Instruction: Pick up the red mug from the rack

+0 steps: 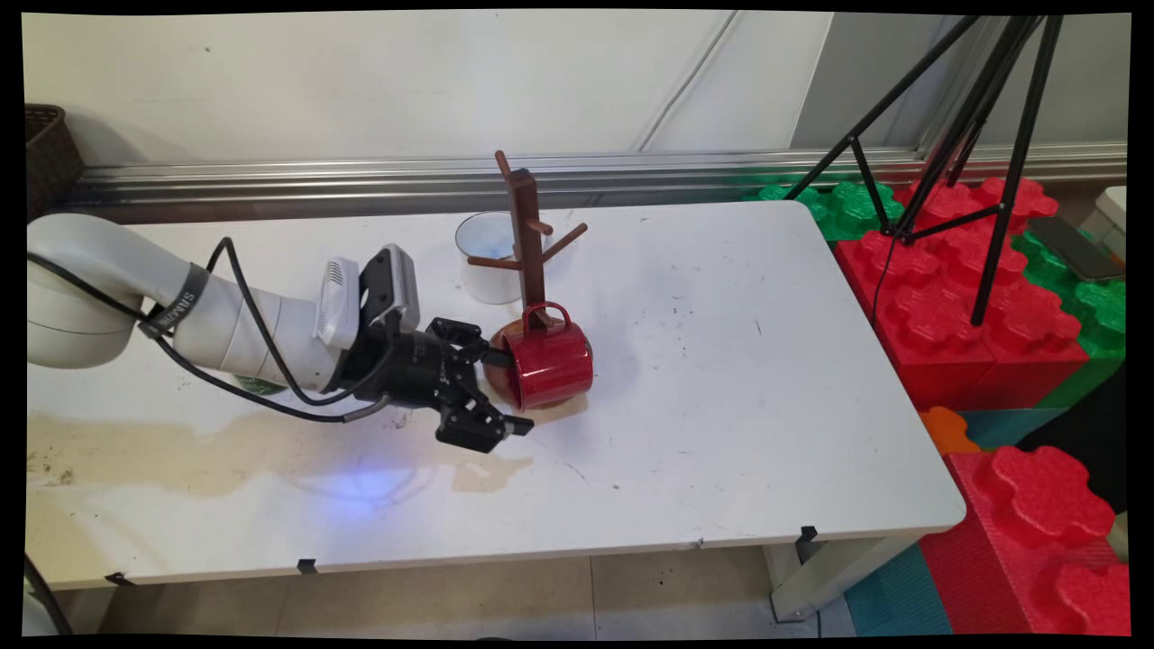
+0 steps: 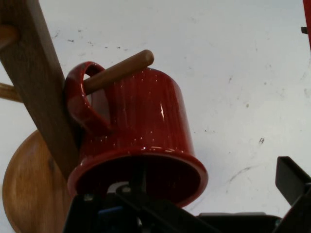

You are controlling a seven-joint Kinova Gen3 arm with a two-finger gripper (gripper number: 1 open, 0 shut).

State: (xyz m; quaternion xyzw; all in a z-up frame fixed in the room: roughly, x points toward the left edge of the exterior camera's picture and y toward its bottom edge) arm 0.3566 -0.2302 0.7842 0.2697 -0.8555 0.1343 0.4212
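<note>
Position of the pincer: the black two-finger pincer [image 1: 505,389] lies low over the white desk [image 1: 721,379], pointing at the open mouth of a glossy red metal mug [image 1: 550,365]. Its jaws stand spread apart and released. The upper finger sits at the mug's rim, and in the hand view it appears to reach just inside the mouth. The lower finger is outside, clear of the mug wall. Nothing is clamped.

Position of the mug: it is tipped on its side at the foot of a dark brown wooden mug stand [image 1: 526,225], mouth towards the pincer and handle uppermost against the stand's post. The hand view shows a round wooden peg [image 2: 121,70] passing through the handle loop, beside the post. Whether the mug's body bears on the stand's round base or on the desk cannot be settled.

Count of items on the desk:
- red mug: one
- wooden stand: one, with several pegs
- white enamel cup [image 1: 482,270]: one, upright, just behind the stand
- a green object, mostly hidden under the arm: one, not identifiable

Off the desk, to its right: one black tripod [image 1: 1001,180] standing on a pile of large red and green foam blocks [image 1: 956,297]. One dark woven basket [image 1: 50,144] sits at the far left edge.
</note>
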